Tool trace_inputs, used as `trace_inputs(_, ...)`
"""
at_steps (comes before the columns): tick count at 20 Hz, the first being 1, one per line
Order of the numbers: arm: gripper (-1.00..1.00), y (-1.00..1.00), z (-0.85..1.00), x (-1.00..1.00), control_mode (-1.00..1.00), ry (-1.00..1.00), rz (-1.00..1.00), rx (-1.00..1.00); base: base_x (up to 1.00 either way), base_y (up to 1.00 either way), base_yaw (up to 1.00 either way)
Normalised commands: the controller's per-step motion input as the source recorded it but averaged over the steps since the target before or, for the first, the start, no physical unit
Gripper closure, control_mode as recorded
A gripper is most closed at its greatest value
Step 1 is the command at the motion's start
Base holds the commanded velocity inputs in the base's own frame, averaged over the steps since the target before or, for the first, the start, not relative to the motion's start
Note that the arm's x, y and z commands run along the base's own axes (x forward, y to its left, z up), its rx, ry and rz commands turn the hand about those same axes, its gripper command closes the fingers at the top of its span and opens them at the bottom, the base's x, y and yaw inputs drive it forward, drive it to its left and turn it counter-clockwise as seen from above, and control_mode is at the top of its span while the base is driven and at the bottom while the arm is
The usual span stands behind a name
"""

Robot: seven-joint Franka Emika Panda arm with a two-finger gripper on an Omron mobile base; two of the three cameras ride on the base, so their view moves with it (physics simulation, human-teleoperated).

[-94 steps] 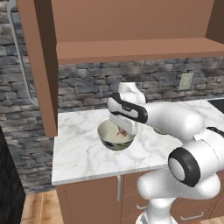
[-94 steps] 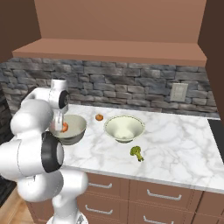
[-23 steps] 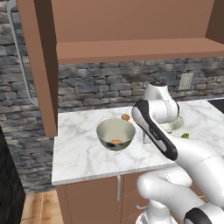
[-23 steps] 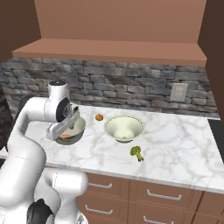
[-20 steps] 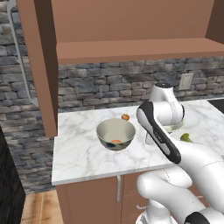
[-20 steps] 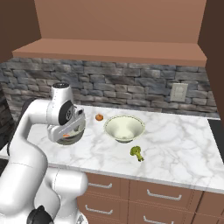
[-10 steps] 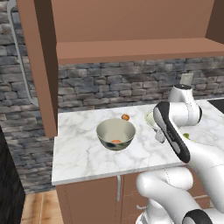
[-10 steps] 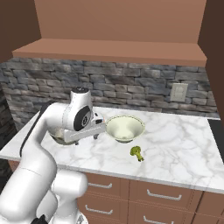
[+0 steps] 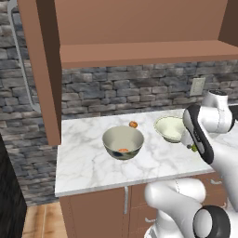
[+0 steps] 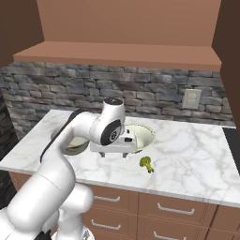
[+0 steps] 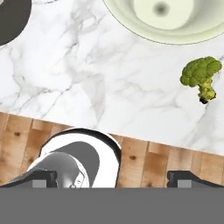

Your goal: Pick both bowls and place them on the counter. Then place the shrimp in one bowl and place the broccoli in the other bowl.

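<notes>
Step in hand: fetch the broccoli [image 11: 200, 77], lying bare on the tabletop [image 10: 197, 154] just beside the smaller bowl [image 11: 166, 17]; shrimp [image 9: 123, 150] sits in the larger bowl [image 9: 122, 142]. Claw [image 11: 113, 178] apart and empty; shift it over the floret, descend straight, pinch the crown lightly. Floret's stem end shadowed; larger bowl half hidden behind the arm in the right base view.

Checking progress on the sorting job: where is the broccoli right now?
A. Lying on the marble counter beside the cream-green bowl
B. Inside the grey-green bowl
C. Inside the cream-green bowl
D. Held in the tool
A: the broccoli lies on the bare marble counter, just outside the cream-green bowl, with nothing gripping it.
</notes>
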Motion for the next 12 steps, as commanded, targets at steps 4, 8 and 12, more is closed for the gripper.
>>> trace_inputs(4, -1.0, -0.72, -0.15, 0.0, -1.0, 0.0, -0.25, 0.07, 0.0, 0.0, 0.0)
trace_inputs(8, -1.0, -0.61, -0.21, 0.07, -1.0, 0.03, -0.15, 0.06, 0.0, 0.0, 0.0)
trace_inputs(12, -1.0, -0.32, -0.43, 0.29, -1.0, 0.01, -0.04, 0.06, 0.0, 0.0, 0.0)
